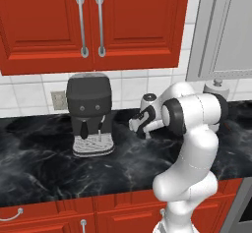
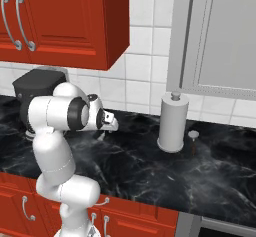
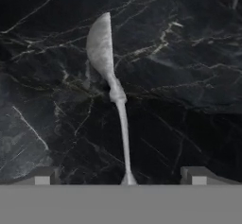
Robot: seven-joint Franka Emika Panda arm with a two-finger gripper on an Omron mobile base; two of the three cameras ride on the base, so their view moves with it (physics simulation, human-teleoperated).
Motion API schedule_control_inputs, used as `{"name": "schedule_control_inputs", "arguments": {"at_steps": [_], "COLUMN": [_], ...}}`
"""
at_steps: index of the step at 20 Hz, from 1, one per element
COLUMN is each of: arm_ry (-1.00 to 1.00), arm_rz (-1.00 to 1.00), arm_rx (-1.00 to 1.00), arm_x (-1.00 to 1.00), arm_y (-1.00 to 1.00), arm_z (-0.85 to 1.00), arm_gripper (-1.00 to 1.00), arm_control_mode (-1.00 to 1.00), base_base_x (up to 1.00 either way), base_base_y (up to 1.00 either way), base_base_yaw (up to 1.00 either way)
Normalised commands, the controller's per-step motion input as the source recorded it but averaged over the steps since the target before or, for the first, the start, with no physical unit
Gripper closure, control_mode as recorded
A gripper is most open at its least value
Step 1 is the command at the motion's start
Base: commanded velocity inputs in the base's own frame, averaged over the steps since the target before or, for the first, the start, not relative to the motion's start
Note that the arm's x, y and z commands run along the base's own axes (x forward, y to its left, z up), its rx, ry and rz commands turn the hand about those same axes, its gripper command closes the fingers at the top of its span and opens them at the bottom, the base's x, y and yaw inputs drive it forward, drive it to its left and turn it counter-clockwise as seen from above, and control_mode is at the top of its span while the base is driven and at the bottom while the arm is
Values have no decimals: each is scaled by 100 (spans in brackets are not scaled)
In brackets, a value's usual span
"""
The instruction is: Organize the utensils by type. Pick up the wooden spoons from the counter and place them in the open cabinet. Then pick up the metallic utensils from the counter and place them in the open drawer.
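Matt grey metal utensil (image 3: pixel 112 83), glossy stone counter (image 3: pixel 189 76)

White glossy arm (image 1: pixel 192 148), dark joint bands.

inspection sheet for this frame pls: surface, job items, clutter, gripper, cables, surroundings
Surface: black veined counter, glossy.
Job's things: one silver-grey metal utensil lying flat on the counter, handle end between the fingertips in the hand view. One wooden-handled spoon beside the grey cylinder stand.
Clutter: coffee machine at the back; grey cylinder stand.
Grippers: gripper above the utensil, jaws open, holding nothing.
Cables: nothing seen; wall outlet behind the machine.
Surroundings: red upper cabinets closed, white tile wall, red fronts below.
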Motion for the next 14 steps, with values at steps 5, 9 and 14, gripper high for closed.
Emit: {"name": "schedule_control_inputs", "arguments": {"at_steps": [5,9,14], "arm_ry": [0,0,0], "arm_rz": [0,0,0], "arm_rx": [0,0,0], "arm_x": [30,26,26], "arm_y": [0,0,-1], "arm_z": [-39,-38,-33], "arm_gripper": [-100,-100,-100], "arm_control_mode": [-100,-100,-100], "base_base_x": [0,0,0], "base_base_y": [0,0,0], "base_base_yaw": [0,0,0]}}
